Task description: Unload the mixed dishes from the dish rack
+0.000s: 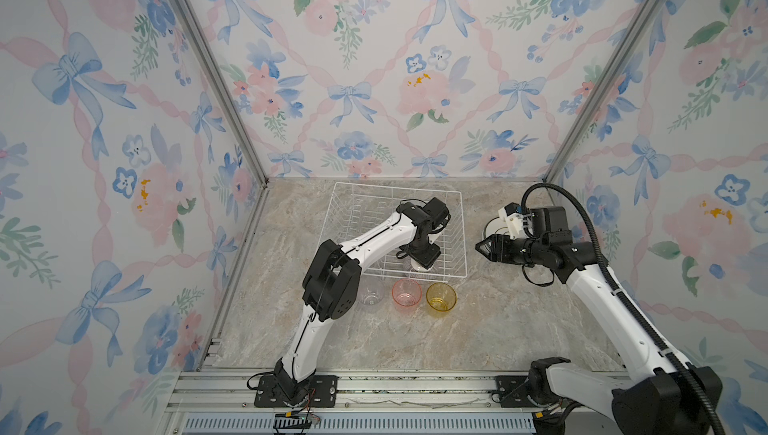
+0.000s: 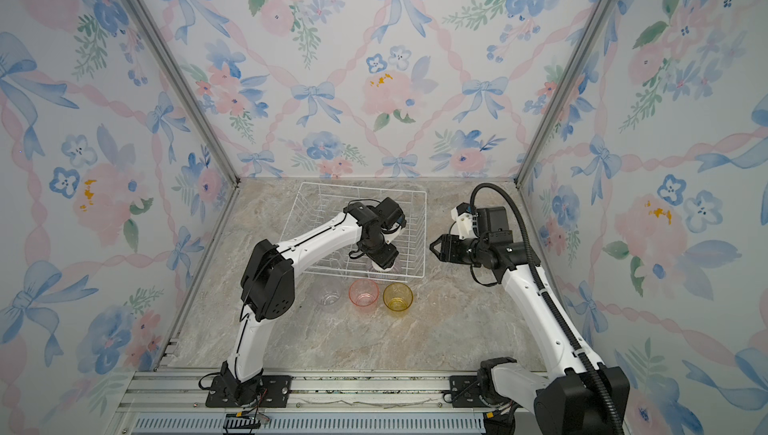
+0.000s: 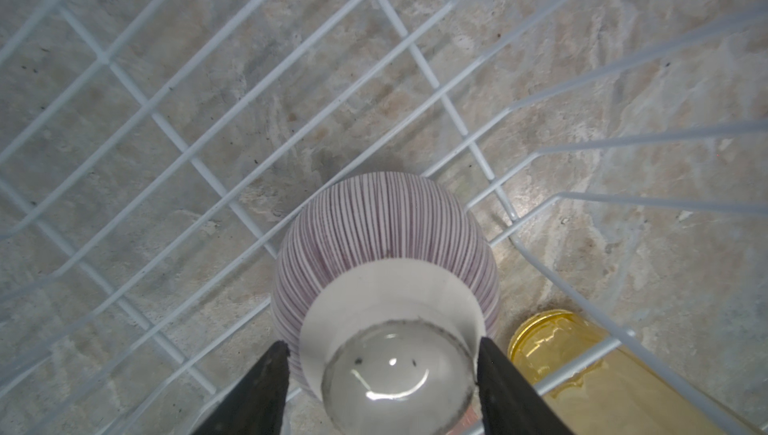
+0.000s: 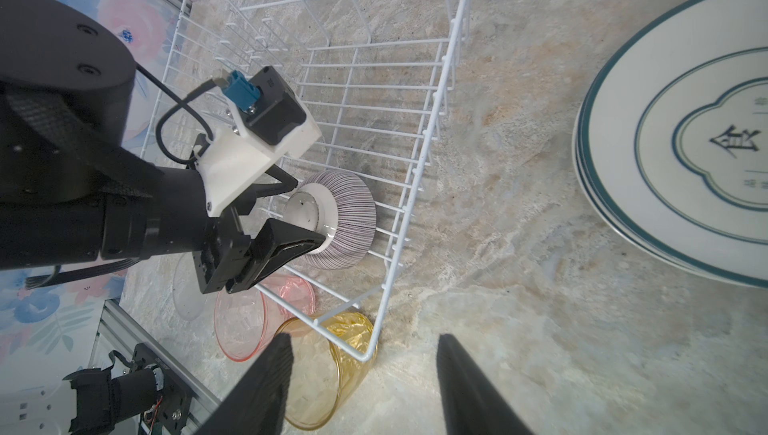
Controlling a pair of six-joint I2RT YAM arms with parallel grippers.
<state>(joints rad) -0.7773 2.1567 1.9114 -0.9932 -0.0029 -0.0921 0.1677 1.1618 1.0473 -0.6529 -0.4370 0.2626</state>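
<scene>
We see a marbled stone tabletop (image 1: 478, 337) boxed in by floral wallpaper (image 1: 374, 59); on it the dish rack (image 1: 365, 212) holds the upturned purple-striped bowl (image 3: 386, 225) in its near corner. The left gripper (image 3: 382, 343) straddles the bowl's foot — pinching or not, we cannot tell — while the right gripper (image 4: 361, 370) hangs spread and empty; the stacked plates (image 4: 623, 80) run off the right wrist view.

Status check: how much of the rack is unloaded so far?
Done: stacked plates, clear tumbler, pink tumbler and yellow tumbler sit on the table outside the rack. In hand: left gripper straddles the upturned striped bowl's foot; grip unclear. Right gripper open, empty. Remaining: only that bowl.
</scene>
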